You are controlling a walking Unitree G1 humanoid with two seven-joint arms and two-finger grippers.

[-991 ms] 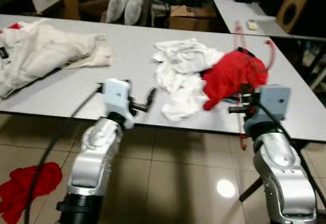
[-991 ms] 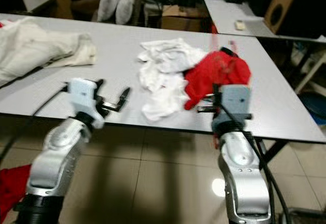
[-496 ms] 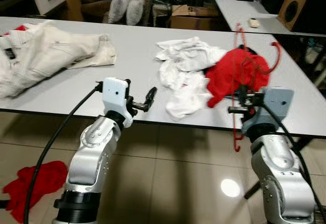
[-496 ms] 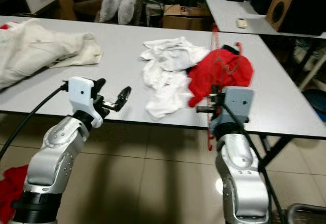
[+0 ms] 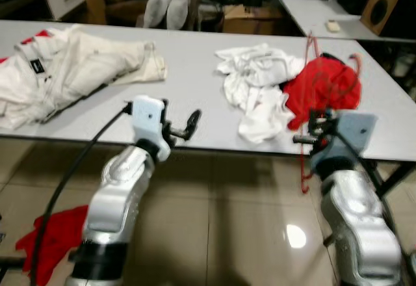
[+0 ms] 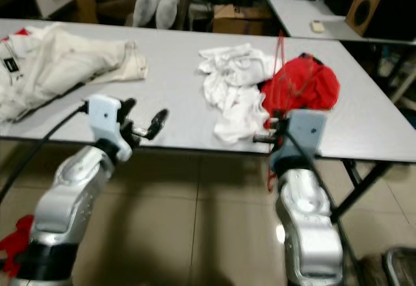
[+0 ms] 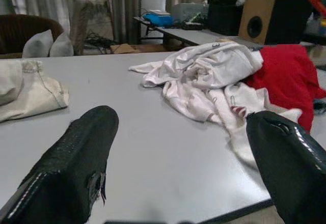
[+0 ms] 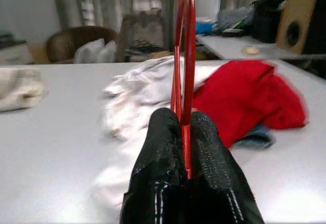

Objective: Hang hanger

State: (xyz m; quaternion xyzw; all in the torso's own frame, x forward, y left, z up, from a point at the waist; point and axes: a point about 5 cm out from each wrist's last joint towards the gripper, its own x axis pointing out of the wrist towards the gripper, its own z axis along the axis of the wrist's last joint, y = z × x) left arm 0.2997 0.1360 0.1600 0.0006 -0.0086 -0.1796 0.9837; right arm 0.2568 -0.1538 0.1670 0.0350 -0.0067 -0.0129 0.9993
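red hanger (image 8: 185, 56): its top is running off the frame edge at 12 o'clock.
red cloth on the floor (image 5: 49, 240): blurring, partly cut off.

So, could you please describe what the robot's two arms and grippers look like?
Both arms are rounded, glossy silver shells with black joint rings lower down. Each wrist carries a pale boxy camera block. A black cable loops from the left block down beside that arm; another runs down the right arm. The left gripper and right gripper each have two long black fingers with finely textured pads.
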